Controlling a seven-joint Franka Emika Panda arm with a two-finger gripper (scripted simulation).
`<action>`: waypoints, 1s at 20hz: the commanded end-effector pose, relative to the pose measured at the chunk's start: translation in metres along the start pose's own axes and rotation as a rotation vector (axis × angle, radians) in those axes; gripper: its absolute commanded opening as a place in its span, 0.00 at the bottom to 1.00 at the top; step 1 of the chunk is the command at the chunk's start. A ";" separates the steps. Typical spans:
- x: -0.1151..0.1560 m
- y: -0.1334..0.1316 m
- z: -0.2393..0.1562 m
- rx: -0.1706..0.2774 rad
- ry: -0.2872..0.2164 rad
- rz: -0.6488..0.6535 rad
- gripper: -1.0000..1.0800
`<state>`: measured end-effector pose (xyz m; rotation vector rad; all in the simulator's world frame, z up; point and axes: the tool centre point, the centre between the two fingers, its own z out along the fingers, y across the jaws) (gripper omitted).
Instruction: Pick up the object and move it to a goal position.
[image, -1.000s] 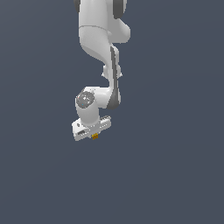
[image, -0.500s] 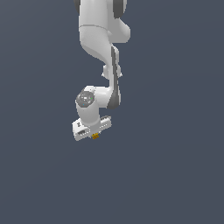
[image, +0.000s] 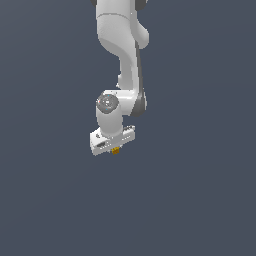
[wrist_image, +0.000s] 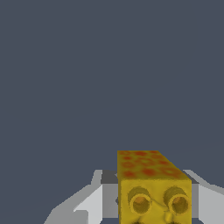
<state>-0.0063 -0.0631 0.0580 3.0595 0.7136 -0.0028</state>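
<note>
A white robot arm (image: 122, 60) hangs down from the top edge of the exterior view, where its upper part is cut off. At its lower end sits the tool (image: 114, 146), a pale, blocky head. Just beneath it, a tiny yellow-orange speck pokes out: the object (image: 115, 150). From this angle the fingers are too small to make out, and most of the object is hidden by the tool body.

The wrist view shows far more. Here the object (wrist_image: 153, 186) is a boxy yellow block, its upper face mottled with orange-red blotches, its near face carrying two round raised rings like eyes; its lower edge is cut off by the frame. It sits between the tool's (wrist_image: 153, 201) pale grey fingers (wrist_image: 94, 199), one on each side, with a darker grey bar behind. The tool appears closed on the block, gripping it.

Everything around is a flat, featureless slate-blue; whether a table lies under the tool cannot be told.
</note>
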 end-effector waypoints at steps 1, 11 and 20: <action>0.005 -0.017 -0.017 -0.001 0.001 -0.001 0.00; 0.024 -0.087 -0.086 -0.002 0.001 -0.002 0.00; 0.033 -0.110 -0.110 -0.001 0.001 -0.002 0.00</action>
